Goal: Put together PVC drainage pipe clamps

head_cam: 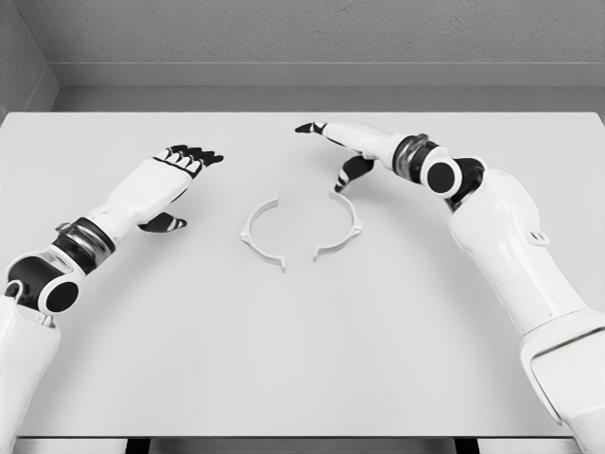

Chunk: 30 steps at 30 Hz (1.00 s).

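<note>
- The left clamp half is a thin white half-ring lying flat near the table's middle, its open side facing right, with small tabs at both ends.
- The right clamp half mirrors it, open side facing left. The two stand just apart, seemingly not touching, though pale-on-pale blurs the edges.
</note>
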Motion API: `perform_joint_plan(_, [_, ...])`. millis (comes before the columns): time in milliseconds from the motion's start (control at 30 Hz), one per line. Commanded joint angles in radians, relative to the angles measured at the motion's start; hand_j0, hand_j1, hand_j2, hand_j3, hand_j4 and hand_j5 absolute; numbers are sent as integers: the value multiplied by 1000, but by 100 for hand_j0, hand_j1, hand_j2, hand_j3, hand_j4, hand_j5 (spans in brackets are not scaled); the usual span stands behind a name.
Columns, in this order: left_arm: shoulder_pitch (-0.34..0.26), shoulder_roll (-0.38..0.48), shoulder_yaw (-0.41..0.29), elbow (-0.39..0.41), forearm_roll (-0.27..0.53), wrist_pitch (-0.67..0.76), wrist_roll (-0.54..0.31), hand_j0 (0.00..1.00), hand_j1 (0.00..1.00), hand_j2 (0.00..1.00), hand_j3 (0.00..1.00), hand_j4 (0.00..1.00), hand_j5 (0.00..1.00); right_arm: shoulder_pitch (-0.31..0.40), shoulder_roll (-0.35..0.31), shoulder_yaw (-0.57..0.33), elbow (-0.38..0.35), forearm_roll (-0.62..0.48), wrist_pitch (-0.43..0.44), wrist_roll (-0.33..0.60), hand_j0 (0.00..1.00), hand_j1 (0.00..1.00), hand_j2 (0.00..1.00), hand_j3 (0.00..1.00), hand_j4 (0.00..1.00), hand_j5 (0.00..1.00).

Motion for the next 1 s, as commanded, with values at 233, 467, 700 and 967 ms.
perform_joint_plan(233, [0,-3,-2,-3,5,1,1,100,100,100,100,100,100,-2,3,3,2,-2,0,0,100,100,100,100,100,100])
perform_joint_plan(467, [0,-3,-2,-3,5,1,1,100,100,100,100,100,100,-8,-12,0,-15,-6,-10,10,100,100,100,100,100,100])
perform_joint_plan(700, [0,-4,0,-1,5,2,1,100,100,100,100,100,100,-6,-24,-2,-20,0,-2,4,100,100,100,100,100,100])
perform_joint_plan(967, [-2,-4,-2,0,5,9,1,100,100,100,100,100,100,-8,-20,-2,31,5,0,1,100,100,100,100,100,100])
